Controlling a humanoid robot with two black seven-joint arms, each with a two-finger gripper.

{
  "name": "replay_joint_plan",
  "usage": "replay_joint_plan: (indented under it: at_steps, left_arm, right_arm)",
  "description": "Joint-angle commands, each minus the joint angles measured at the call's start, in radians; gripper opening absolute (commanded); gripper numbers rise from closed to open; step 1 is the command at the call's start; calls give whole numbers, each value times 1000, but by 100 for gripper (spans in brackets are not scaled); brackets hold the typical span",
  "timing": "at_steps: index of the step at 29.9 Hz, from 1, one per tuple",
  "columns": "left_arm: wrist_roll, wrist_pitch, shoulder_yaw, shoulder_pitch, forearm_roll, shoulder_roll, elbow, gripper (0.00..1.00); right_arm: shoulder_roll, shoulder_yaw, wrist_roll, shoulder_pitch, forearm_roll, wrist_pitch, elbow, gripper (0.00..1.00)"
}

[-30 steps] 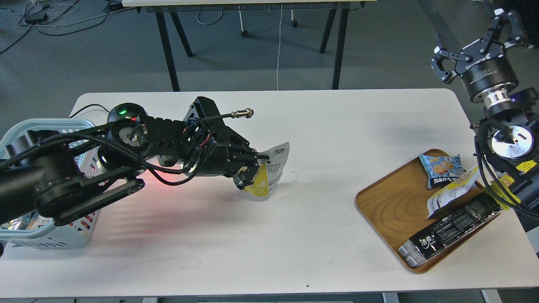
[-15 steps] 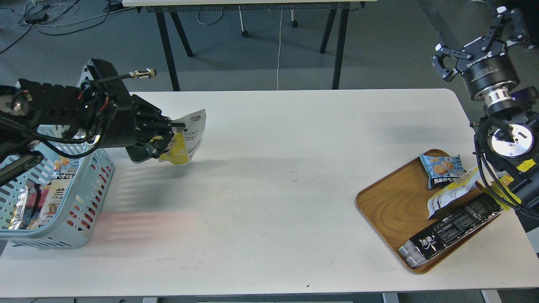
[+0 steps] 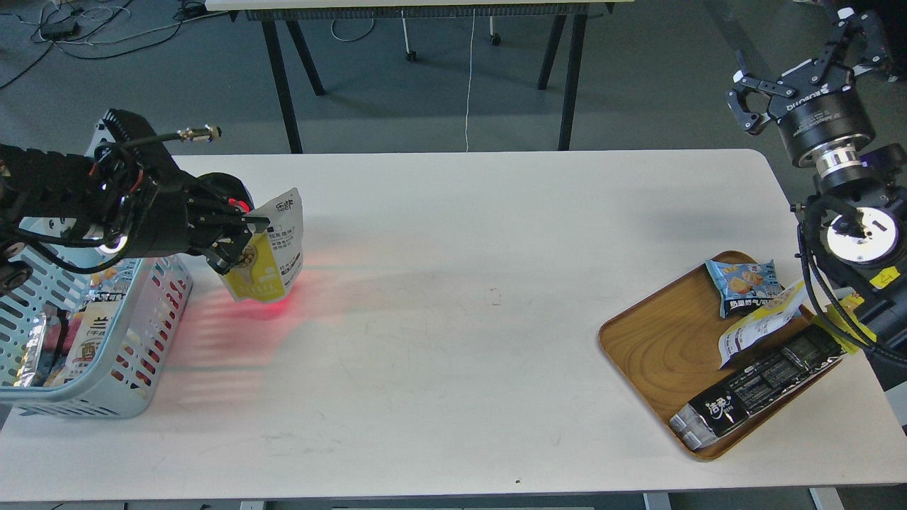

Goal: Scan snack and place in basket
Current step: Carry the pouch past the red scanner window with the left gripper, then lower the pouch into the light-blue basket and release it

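Grey floor [image 3: 638, 78] — black-legged table [image 3: 425, 10] behind, loose cables [image 3: 92, 28].

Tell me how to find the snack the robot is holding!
Look at the white table and go to its left end, where the light blue basket stands. Just right of the basket, the left hand pinches a small pouch in the air. It is yellow and white with printed text and, unlike the packets on the wooden tray far right, glows red underneath.

A robotics lab: grey floor [image 3: 638, 85] strewn with cables [image 3: 78, 28] (loose, tangled), white table [image 3: 460, 354].
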Motion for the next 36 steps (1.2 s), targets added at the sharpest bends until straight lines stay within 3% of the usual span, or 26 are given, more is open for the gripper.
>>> replay_joint_plan:
  at_steps: [1, 10, 21, 30, 36]
  left_arm:
    - [0, 0, 0, 0, 0, 3, -11, 0]
    - [-29, 0, -23, -3, 0, 134, -86, 0]
    - [-84, 0, -172, -12, -364, 395, -145, 0]
    - [-84, 0, -152, -14, -378, 526, -48, 0]
    - [-84, 0, -45, -14, -378, 564, 44, 0]
  right_arm:
    - [1, 1, 0, 2, 0, 0, 0, 99]
    - [2, 7, 0, -1, 0, 0, 0, 99]
    - [2, 7, 0, 3, 0, 0, -2, 99]
    - [35, 7, 0, 9, -2, 0, -2, 99]
    - [35, 7, 0, 11, -2, 0, -2, 99]
